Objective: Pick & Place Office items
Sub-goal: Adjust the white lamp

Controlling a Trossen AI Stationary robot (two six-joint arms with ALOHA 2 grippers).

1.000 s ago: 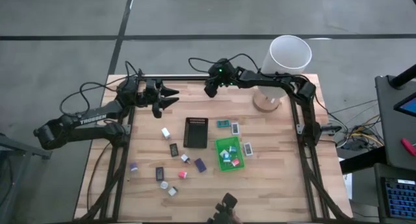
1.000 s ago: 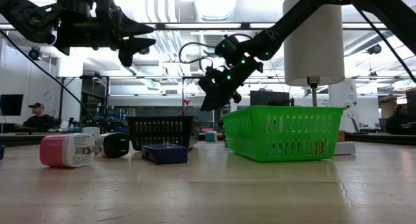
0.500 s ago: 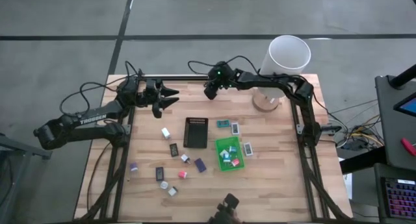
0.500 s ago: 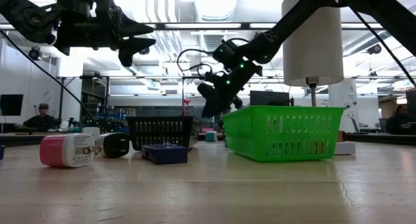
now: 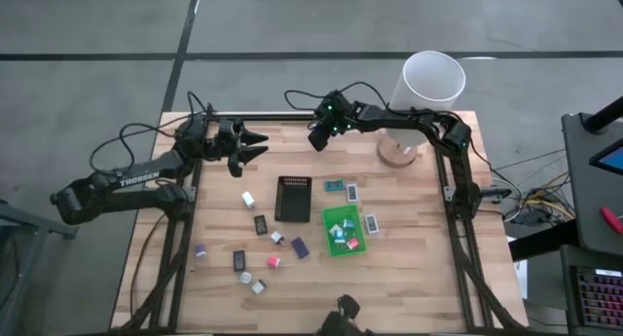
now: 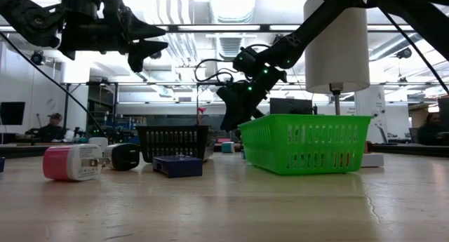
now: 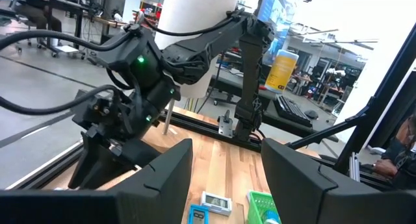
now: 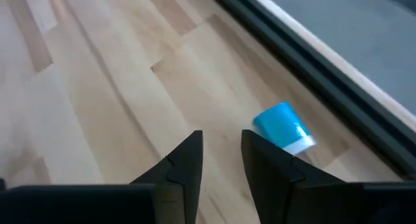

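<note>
Several small office items (image 5: 274, 241) lie scattered on the wooden table, and some sit inside the green tray (image 5: 342, 214). The black ribbed tray (image 5: 292, 198) stands left of it. A small blue and white item (image 8: 283, 128) lies on the wood near the far rail, just beyond my right gripper (image 8: 221, 146). That gripper (image 5: 316, 138) slants down over the far edge, its fingers a little apart with nothing between them. My left gripper (image 5: 255, 147) hovers level and open over the far left (image 7: 224, 178).
A tall white cylinder (image 5: 431, 81) on a round wooden base (image 5: 397, 153) stands at the far right. A black rail (image 5: 273, 117) runs along the far edge. In the low view a pink and white plug block (image 6: 70, 163) and a dark blue block (image 6: 177, 165) lie near the front.
My right gripper has tipped further down and rolled a little at the wrist while staying over the far edge of the table.
</note>
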